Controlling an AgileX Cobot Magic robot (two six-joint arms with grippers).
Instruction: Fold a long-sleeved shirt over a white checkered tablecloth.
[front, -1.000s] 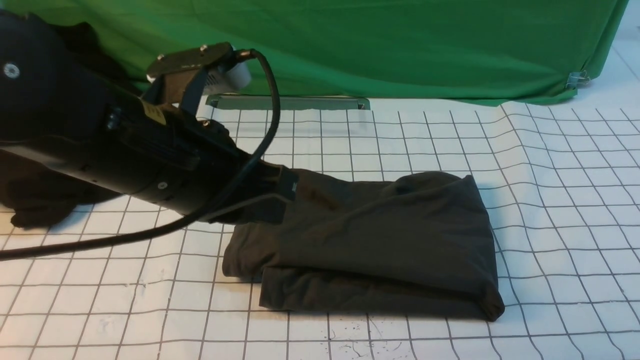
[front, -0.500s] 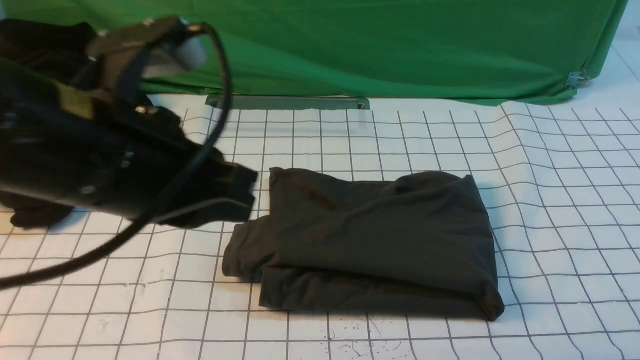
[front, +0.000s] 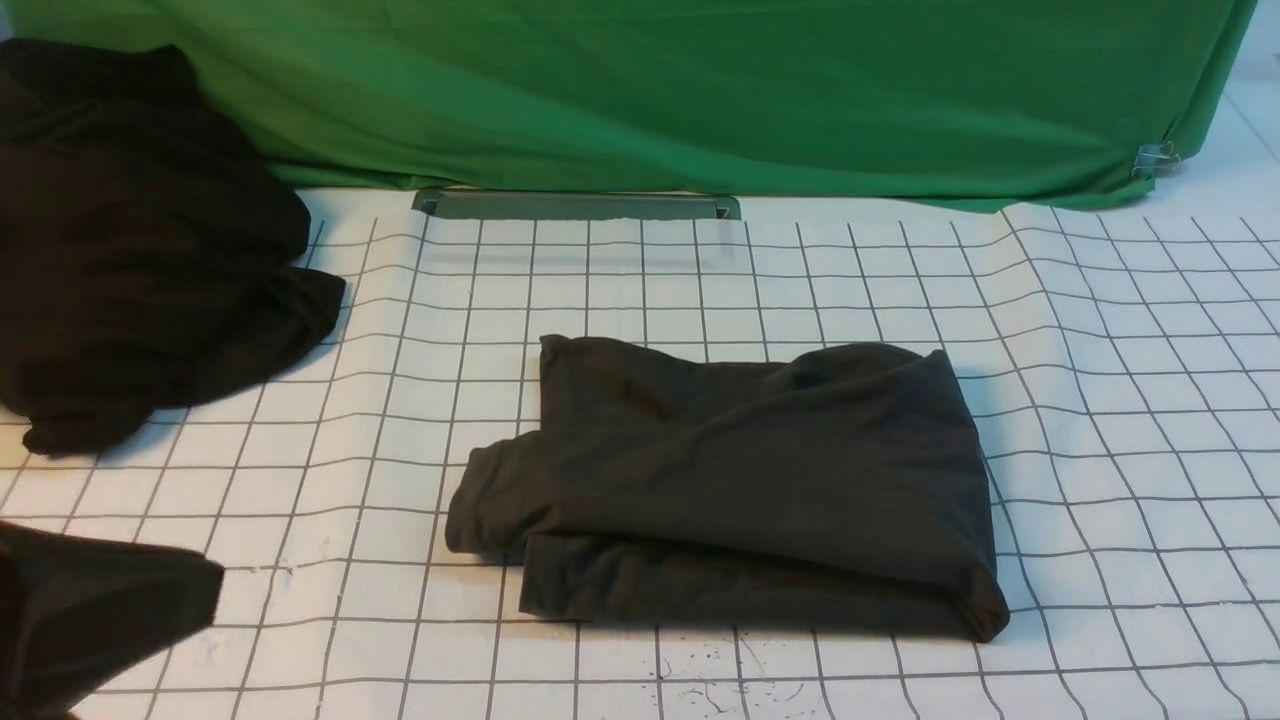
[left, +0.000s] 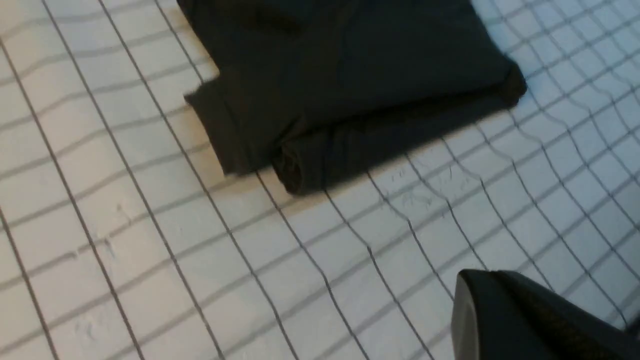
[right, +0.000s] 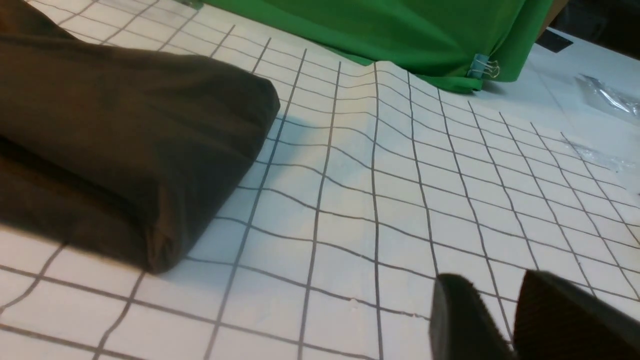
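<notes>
"Where's the long-sleeved shirt (front: 780, 470)?"

"Mid-cloth, lying on the white checkered tablecloth (front: 1150, 400) in a folded, layered bundle. Its lower layer shows along the near side, and a short piece juts out at the left end."

"Anything different from a second ago?"

"The shirt lies just as it did. The left arm (front: 110, 610) has drawn back from over its left end to the near left corner, so that end is uncovered now, and more of the dark heap (front: 150, 250) shows too."

"What else is around?"

"That heap sits on the left, apart from the shirt. A green cloth (front: 700, 100) hangs behind, with a clip (front: 1155, 158) at its right end and a green strip-like thing (front: 590, 206) below it. Clear plastic (right: 607, 95) lies on the white bench (right: 565, 70), off to the right. I see nothing in front of the shirt in the front view."

"And the arms?"

"The left jaws are pressed together, clear of the shirt. The right jaws are spread a little, with bare tablecloth showing between the tips; the shirt is apart from them. The right arm is outside the front view."
</notes>
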